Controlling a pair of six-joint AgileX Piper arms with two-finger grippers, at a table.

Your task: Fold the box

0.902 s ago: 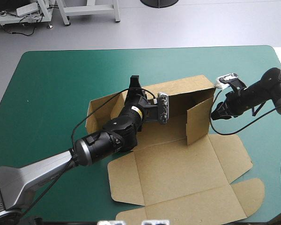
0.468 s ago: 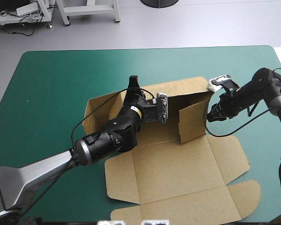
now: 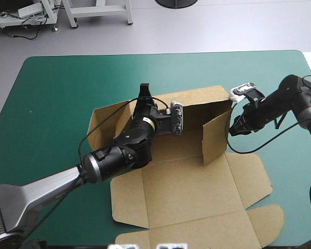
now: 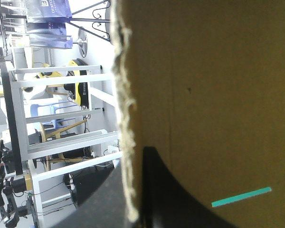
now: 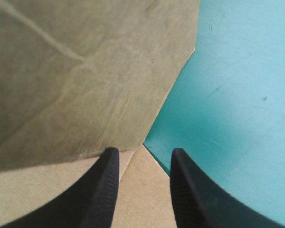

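Note:
The brown box (image 3: pixel 197 192) lies mid-table with its lid panel flat toward the near edge. Its back wall (image 3: pixel 202 98) and its right side wall (image 3: pixel 216 137) stand raised. My left gripper (image 3: pixel 144 94) is at the back wall's left part, shut on the wall's top edge. In the left wrist view the torn board edge (image 4: pixel 126 95) runs between the black fingers (image 4: pixel 154 190). My right gripper (image 3: pixel 236 127) is open just outside the right wall. In the right wrist view that wall (image 5: pixel 76 80) stands just ahead of the right gripper (image 5: pixel 145 151), with nothing between its fingers.
A left side flap (image 3: pixel 101 122) leans outward beside my left arm. Bare teal-green cover (image 3: pixel 57 104) stretches left of and beyond the box. Right of the box a wide stretch (image 5: pixel 237 95) remains before the table's edge. The lid's rounded tab (image 3: pixel 262 220) nears the front edge.
The whole box has slid left and toward the near edge. The right gripper moved in toward the right wall, which swung inward and then eased back a little. The left gripper kept its hold.

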